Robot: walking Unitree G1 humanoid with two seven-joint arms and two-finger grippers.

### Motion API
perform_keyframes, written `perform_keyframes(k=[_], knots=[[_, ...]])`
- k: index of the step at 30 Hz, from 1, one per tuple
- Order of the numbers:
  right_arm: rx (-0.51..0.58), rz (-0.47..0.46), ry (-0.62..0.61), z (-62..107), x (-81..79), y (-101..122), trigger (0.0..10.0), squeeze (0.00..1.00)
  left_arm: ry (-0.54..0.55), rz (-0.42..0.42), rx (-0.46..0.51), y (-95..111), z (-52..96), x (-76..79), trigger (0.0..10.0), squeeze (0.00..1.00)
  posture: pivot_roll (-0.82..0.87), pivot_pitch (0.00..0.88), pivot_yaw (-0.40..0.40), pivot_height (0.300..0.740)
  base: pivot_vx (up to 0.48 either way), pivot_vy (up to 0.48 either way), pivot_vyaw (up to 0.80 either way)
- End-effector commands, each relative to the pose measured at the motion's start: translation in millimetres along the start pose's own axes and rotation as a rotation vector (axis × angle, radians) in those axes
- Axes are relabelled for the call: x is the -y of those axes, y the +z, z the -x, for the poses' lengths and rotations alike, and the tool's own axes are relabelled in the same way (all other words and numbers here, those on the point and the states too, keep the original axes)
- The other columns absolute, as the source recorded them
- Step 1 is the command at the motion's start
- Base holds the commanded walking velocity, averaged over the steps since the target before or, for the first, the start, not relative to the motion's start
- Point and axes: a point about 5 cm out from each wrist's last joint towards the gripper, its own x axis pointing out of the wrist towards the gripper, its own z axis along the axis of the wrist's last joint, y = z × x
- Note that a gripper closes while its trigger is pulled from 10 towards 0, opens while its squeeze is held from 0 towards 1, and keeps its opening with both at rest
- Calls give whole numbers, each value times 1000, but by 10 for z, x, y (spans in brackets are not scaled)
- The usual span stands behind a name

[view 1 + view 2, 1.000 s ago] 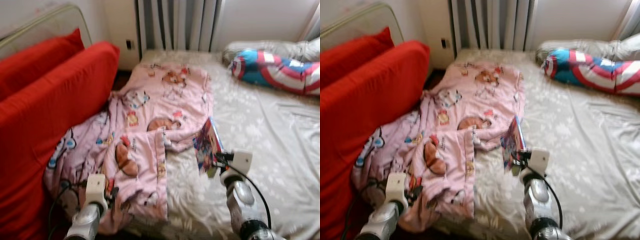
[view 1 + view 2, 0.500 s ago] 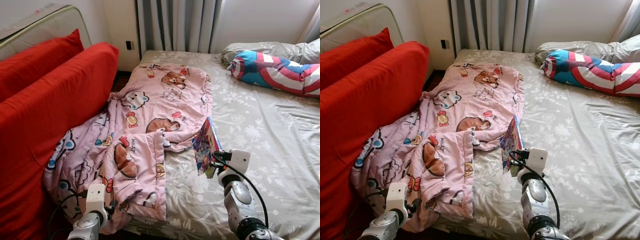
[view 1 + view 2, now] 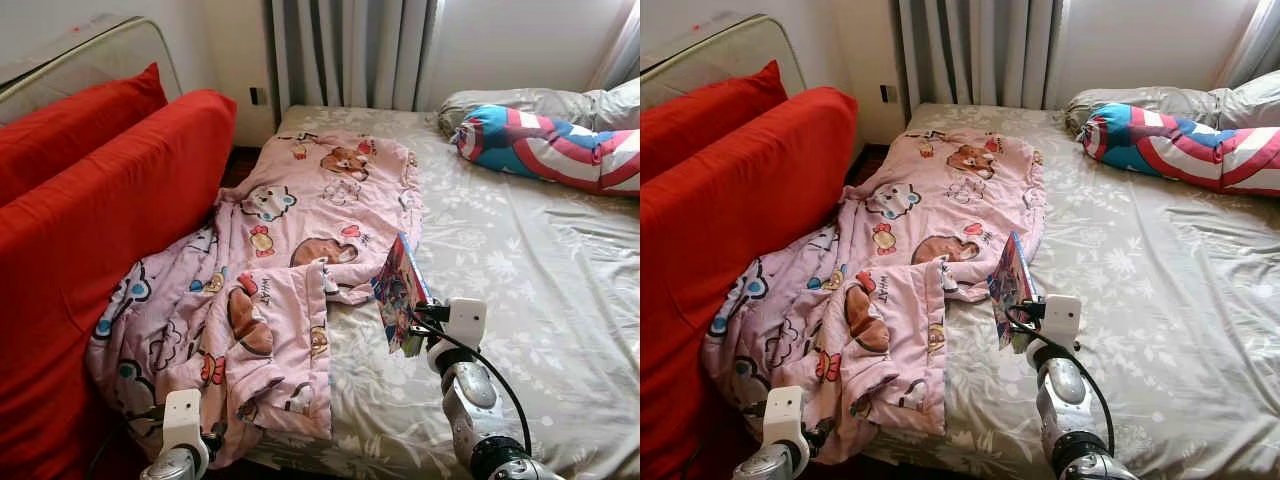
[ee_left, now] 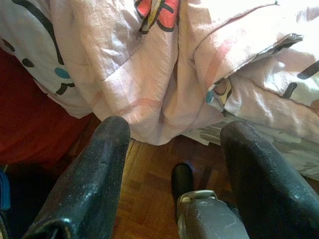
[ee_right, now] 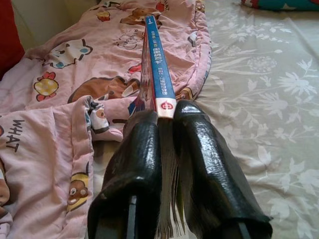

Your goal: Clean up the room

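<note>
Judging from the scene, tidying was barely begun: a thin colourful picture book was pinched upright by the right gripper above the floral grey bed, while the crumpled pink cartoon-print blanket remained unfolded; the left gripper was spread, grasping nothing.

Two red cushions lean against a bed frame on the left. Grey curtains hang behind, to the right of a wall outlet.
</note>
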Motion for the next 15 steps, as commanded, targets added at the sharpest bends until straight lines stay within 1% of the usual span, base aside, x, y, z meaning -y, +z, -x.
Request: perform_keyframes(k=[1,4,9,15], knots=[[39,12,7,-8,-20,51,10000,0,13,-10,-19,-79,20,-22,10000,0,-94,0,1,740,0,-304,0],[29,3,5,-10,-23,40,10000,0,8,-18,-19,-90,23,-11,10000,0,-95,0,2,740,0,-348,0],[28,-7,9,-16,-34,45,10000,0,5,-19,-20,-104,26,4,10000,0,-90,0,-4,740,0,-364,-749],[32,2,9,-15,-51,45,10000,0,5,-20,-16,-98,24,9,10000,0,-86,0,-7,740,0,-363,0]])
